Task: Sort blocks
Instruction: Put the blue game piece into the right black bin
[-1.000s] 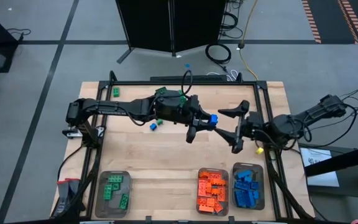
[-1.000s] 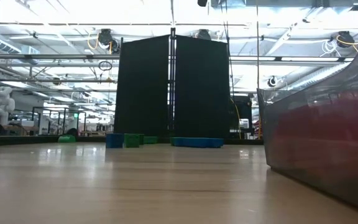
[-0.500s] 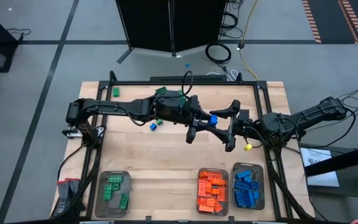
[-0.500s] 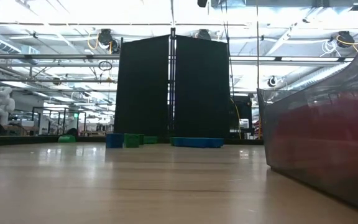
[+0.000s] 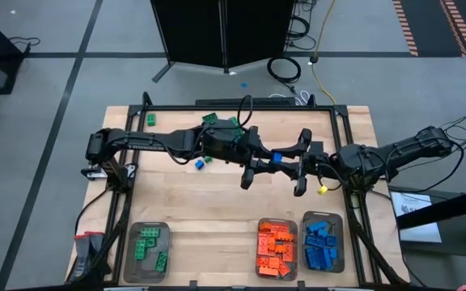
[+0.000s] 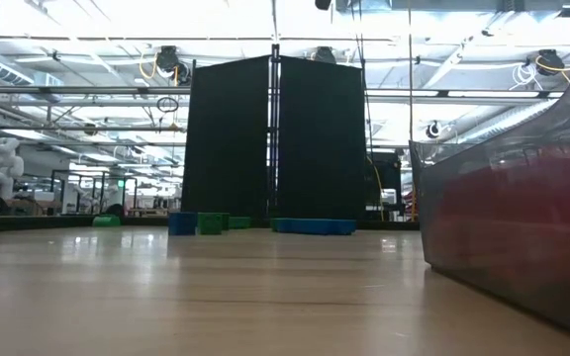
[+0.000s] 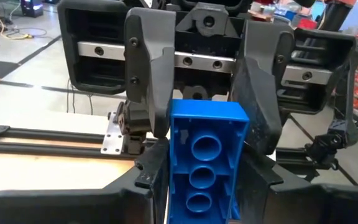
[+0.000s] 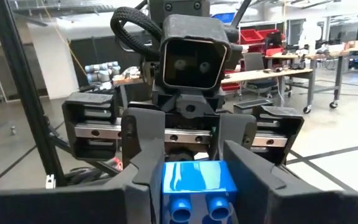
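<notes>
The blue block (image 5: 277, 154) hangs in mid-air above the middle of the surface (image 5: 217, 202), caught between two end effectors that meet nose to nose. It looks like rigid, light, smooth plastic, so a judgement is that it will not deform but could pivot or slip if pinched off-centre; the flat side walls give better purchase than the studded face. The left end effector (image 5: 267, 162) grasps one end of it, and the left wrist view shows its hollow underside (image 7: 205, 158). The right end effector (image 5: 294, 163) has its fingers clamped on the opposite end (image 8: 197, 183). Loose blocks (image 5: 201, 162) lie on the surface near the left arm. Three clear trays (image 5: 146, 255) along the near edge hold green, orange and blue pieces.
</notes>
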Motion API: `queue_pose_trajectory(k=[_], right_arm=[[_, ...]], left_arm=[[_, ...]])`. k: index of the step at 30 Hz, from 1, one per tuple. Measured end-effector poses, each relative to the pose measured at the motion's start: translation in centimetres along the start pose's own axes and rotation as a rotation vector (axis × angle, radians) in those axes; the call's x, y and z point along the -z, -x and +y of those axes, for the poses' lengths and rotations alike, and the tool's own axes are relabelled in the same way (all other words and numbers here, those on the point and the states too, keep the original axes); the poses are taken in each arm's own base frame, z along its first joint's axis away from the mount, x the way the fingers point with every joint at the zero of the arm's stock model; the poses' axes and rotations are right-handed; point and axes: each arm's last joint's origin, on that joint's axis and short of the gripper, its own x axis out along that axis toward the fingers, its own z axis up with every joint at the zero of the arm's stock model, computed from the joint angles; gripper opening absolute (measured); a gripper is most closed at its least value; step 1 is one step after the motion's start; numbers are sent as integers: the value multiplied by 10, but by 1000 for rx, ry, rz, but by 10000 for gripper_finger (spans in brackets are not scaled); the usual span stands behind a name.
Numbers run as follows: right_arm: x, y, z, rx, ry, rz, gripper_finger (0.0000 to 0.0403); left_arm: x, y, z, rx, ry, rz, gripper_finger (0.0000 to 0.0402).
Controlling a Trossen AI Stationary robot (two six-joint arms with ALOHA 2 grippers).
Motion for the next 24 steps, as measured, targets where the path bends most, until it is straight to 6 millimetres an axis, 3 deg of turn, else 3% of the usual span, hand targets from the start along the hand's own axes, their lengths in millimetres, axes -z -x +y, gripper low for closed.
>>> queue_pose_trajectory(k=[8,17,24], right_arm=[[-1,0,-3,-6,8,-1,120],[-13,15,-12,50,46,-30,120],[-11,51,-27,88,-59,127,120]], left_arm=[[0,0,-2,-8,-11,-2,122],[11,2,3,-147,81,106,302],[21,3,4,-176,89,200,333]])
